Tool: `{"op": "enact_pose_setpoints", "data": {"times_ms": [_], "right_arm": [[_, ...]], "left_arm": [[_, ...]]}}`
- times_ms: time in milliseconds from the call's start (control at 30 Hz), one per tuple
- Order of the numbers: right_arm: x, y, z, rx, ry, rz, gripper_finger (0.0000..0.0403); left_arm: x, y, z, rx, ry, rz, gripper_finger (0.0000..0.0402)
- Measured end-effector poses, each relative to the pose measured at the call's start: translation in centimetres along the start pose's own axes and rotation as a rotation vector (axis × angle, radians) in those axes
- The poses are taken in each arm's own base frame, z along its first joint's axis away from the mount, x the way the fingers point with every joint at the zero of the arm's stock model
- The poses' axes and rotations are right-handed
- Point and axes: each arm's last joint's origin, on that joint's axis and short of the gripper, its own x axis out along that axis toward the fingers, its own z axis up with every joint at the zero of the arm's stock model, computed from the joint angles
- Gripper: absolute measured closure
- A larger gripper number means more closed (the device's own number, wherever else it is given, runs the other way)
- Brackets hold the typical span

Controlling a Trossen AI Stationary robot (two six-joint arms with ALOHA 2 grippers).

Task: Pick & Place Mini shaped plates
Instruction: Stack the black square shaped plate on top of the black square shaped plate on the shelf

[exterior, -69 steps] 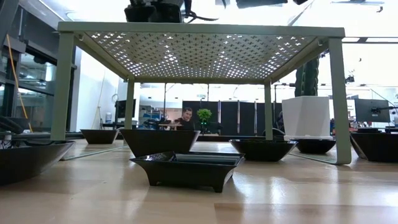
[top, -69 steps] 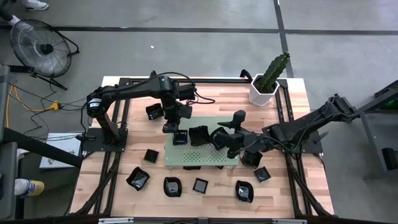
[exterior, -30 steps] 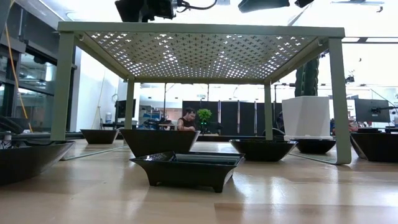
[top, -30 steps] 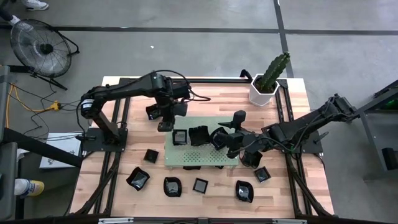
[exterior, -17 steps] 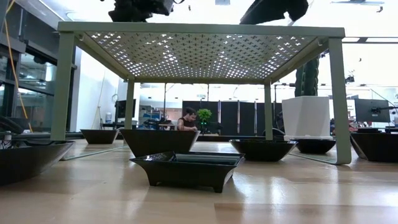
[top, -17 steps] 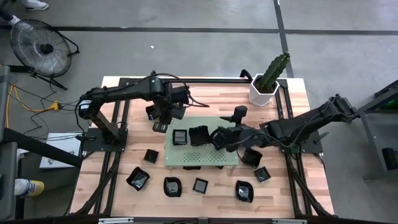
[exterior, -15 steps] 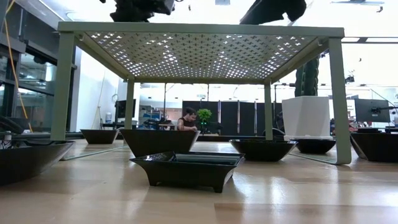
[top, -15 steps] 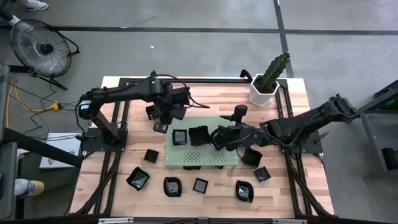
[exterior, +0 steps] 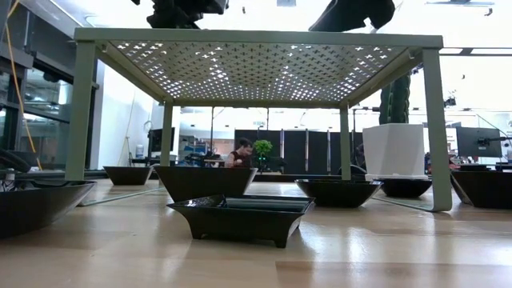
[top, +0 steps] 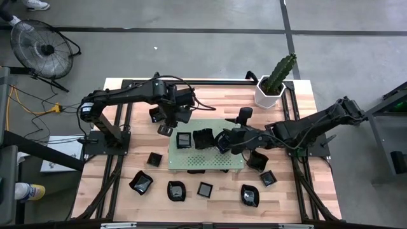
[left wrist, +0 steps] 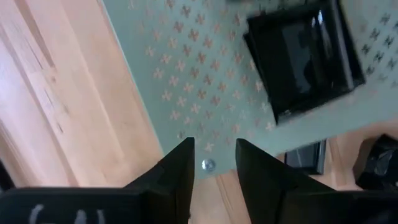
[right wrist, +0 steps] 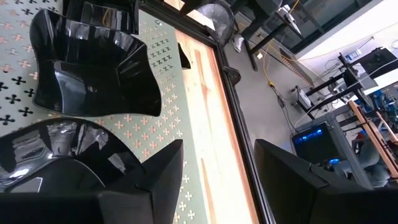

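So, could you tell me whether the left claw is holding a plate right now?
No, the left claw is empty, its fingers apart above the green board, with the square plate lying separately on it.

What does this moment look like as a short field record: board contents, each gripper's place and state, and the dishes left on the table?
Board: green perforated board, raised on legs
On board: square dish, wavy-edged dish, a third dish under the right gripper
Left gripper: open, empty, above the board's left corner
Right gripper: open, over the board
Off board: more black dishes on the table, along its front edge
Bystander item: white plant pot, back right
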Motion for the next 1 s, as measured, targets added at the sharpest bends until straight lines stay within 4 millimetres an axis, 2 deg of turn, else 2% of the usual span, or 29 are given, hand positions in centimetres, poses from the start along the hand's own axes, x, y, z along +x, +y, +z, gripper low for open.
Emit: {"op": "enact_pose_setpoints", "data": {"times_ms": [200, 500, 833, 1000], "right_arm": [[0.0, 0.0, -0.1, 0.003, 0.008, 0.002, 0.0210], [0.0, 0.1, -0.3, 0.011, 0.027, 0.007, 0.0210], [0.0, 0.1, -0.3, 0.015, 0.027, 0.007, 0.0210], [0.0, 0.1, -0.3, 0.015, 0.027, 0.007, 0.0210]], "left_arm": [[0.4, -0.1, 0.2, 0.014, -0.004, -0.006, 0.0289], [2.9, -0.6, -0.2, -0.006, 0.032, -0.077, 0.0289], [2.5, -0.8, -0.3, -0.008, 0.056, -0.008, 0.0289], [1.3, -1.1, -0.5, -0.010, 0.041, -0.006, 0.0289]]}}
